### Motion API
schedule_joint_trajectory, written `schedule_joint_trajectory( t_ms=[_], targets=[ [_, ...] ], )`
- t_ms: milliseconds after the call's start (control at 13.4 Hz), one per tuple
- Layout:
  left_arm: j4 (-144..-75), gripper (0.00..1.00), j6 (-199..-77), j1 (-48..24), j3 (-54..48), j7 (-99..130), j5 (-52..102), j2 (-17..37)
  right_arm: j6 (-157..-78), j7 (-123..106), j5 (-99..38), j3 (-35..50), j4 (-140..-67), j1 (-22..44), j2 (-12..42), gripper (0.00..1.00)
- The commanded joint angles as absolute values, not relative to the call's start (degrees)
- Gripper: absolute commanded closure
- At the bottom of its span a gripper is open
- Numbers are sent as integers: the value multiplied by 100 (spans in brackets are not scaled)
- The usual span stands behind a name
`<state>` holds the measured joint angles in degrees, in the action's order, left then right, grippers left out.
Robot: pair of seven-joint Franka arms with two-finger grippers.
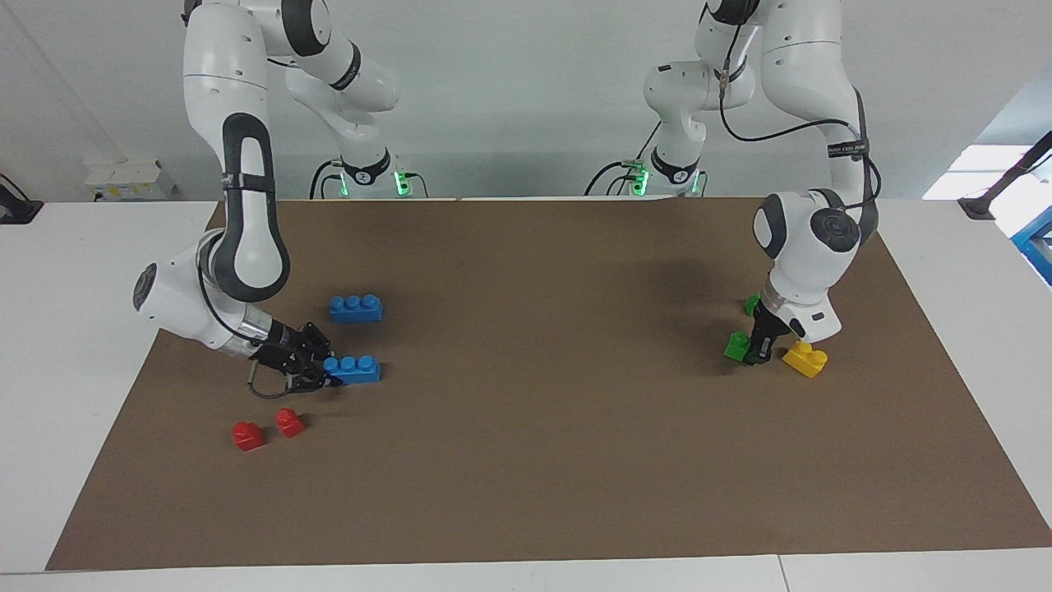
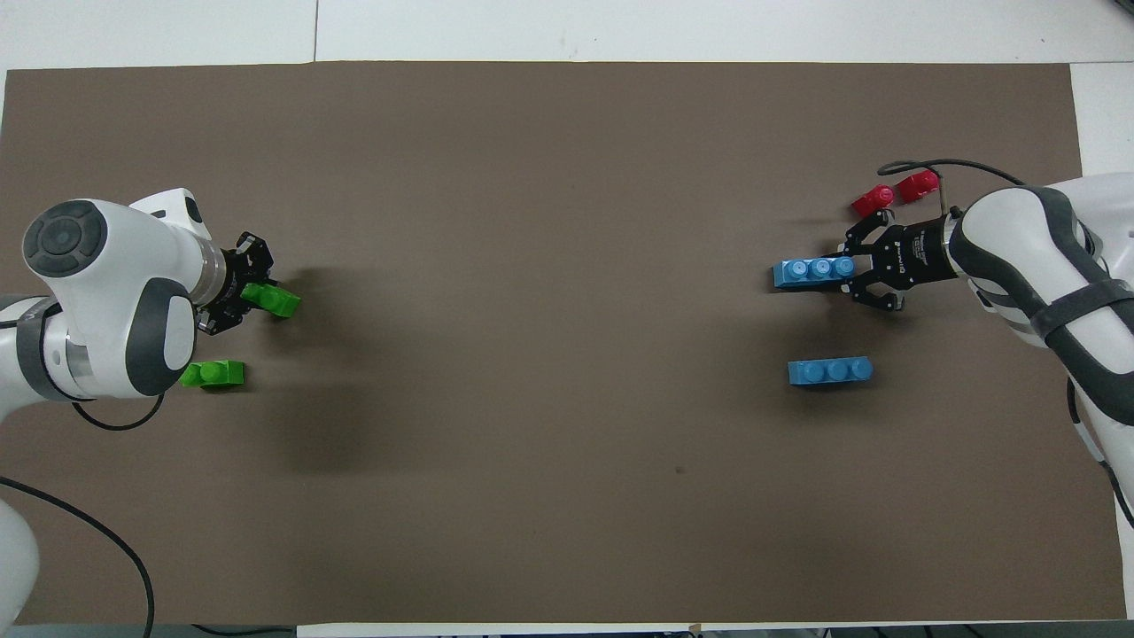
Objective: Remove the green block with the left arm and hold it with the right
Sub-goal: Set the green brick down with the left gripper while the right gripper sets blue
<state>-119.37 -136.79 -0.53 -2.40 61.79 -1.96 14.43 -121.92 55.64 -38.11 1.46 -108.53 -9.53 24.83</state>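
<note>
Left gripper is down at the mat at the left arm's end of the table, fingers pinching the green block. In the overhead view the block sticks out from between the fingers, lying on or just above the mat; contact with the mat cannot be told.

Taking that green block as landmark: the second green block lies near it on the mat, nearer to the robots, partly under the left arm's wrist. A yellow brick sits just beside the left gripper, apart from the green block.

Right gripper is low at the right arm's end, well apart from the green block. Its fingers are spread around the end of a blue brick; whether they press on it cannot be told. A second blue brick lies nearer to the robots than the first. Two red bricks lie farther from the robots than both.
</note>
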Motion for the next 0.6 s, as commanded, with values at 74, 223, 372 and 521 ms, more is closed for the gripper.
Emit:
schedule_joint_trajectory(
  t_ms=[74,223,372,521],
  targets=[
    [-12006,0,-13764,9,-281,5792,-97,1441,-12437,5643,-3771,193,-10995,-967,2443,100],
    [-11997,0,-13755,0,-281,5775,-97,1433,-12410,5678,-3771,193,-10986,-958,2443,62],
    [-11971,0,-13702,-17,-281,5783,-97,1424,-12296,5695,-3753,202,-10934,-949,2408,25],
    [-11918,0,-13545,-26,-290,5783,-97,1380,-12034,5791,-3744,202,-10820,-949,2268,12]
  ],
)
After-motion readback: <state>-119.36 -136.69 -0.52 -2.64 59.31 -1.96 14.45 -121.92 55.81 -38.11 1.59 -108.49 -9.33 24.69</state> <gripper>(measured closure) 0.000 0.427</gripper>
